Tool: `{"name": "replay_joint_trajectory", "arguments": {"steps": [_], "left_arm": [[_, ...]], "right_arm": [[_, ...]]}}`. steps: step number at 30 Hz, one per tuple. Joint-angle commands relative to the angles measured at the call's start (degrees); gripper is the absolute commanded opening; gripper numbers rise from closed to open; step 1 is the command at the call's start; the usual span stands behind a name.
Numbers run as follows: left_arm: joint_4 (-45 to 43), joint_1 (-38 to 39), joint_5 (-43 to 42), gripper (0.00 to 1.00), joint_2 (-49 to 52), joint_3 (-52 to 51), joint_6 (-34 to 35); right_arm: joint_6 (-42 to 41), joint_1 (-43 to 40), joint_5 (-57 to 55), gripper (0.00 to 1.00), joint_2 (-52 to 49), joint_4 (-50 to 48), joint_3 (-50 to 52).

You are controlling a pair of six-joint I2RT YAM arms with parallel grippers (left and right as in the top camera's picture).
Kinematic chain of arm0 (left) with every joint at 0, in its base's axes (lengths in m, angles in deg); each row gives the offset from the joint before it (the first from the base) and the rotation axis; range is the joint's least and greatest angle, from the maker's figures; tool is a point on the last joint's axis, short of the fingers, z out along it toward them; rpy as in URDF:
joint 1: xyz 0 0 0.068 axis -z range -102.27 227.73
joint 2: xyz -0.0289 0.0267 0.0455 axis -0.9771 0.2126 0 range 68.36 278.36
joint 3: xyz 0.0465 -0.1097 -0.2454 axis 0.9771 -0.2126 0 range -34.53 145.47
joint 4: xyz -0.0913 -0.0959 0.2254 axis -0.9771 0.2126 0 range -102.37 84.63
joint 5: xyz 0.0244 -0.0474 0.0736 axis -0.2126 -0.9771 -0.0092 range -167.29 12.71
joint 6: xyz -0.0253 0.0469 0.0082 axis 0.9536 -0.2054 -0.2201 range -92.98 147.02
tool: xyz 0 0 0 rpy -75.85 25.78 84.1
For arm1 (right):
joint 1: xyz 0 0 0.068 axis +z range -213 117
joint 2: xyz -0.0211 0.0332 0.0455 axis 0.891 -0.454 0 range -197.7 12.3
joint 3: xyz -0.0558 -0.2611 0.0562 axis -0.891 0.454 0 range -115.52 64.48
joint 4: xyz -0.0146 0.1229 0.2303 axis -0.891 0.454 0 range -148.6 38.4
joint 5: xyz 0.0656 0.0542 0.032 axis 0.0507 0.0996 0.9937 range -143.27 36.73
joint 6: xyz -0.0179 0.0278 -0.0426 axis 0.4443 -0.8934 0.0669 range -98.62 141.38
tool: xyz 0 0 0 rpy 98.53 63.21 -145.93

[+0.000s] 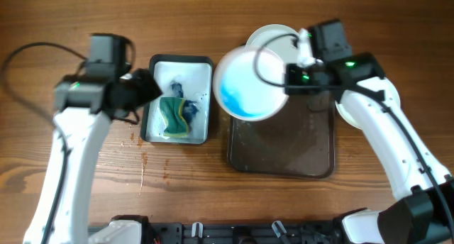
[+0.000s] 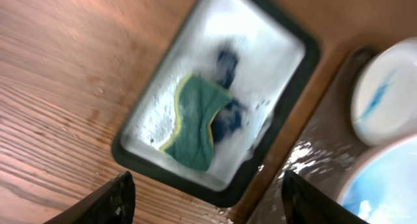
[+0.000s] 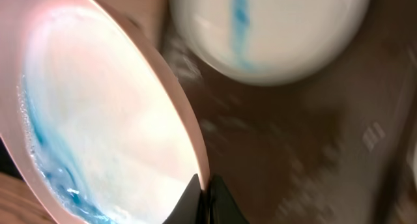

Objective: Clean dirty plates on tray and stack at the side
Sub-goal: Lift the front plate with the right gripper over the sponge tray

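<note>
My right gripper (image 1: 287, 77) (image 3: 207, 182) is shut on the rim of a white plate (image 1: 247, 84) (image 3: 98, 120). That plate hangs tilted over the left end of the dark brown tray (image 1: 284, 152) (image 3: 306, 133), with blue smear and suds on its face. A second plate (image 1: 273, 35) (image 3: 273, 28) with a blue streak lies at the tray's far end. A third white plate (image 1: 345, 115) peeks out from under the right arm, beside the tray's right edge. My left gripper (image 1: 152, 88) (image 2: 208, 178) stands open and empty over the left rim of the small tray.
The small dark-rimmed tray (image 1: 150, 95) (image 2: 130, 155) holds soapy water and a teal sponge (image 1: 174, 116) (image 2: 195, 120), left of the brown tray. The brown tray's surface is wet. Bare wooden table lies to the left and front.
</note>
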Motion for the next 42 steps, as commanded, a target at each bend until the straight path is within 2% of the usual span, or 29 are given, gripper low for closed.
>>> {"name": "replay_joint_trajectory", "arguments": {"steps": [1,6,13,24,32,42], "left_arm": [[1.8,-3.6,-1.7,1.0,-7.5,2.6,-0.5],[4.0,-5.4,-1.7,1.0,-15.5,2.6,-0.5],[5.0,-5.4,-0.4,1.0,-20.2,2.6,-0.5],[5.0,-5.4,-0.4,1.0,-18.9,2.6,-0.5],[5.0,-5.4,-0.4,1.0,-18.9,2.6,-0.5],[5.0,-5.4,-0.4,1.0,-18.9,2.6,-0.5]], "right_arm": [[-2.4,8.3,-8.4,0.04,-5.6,-2.7,-6.9],[-2.1,17.2,-21.9,0.04,-14.3,-8.4,-13.8],[-1.4,25.0,-41.8,0.04,-12.7,-15.6,-13.9],[15.1,35.7,-65.6,0.04,-9.7,-21.2,-13.9],[21.6,40.4,-74.6,0.04,-9.7,-25.2,-13.9],[25.5,40.9,-74.9,0.04,-9.7,-27.7,-13.9]]}}
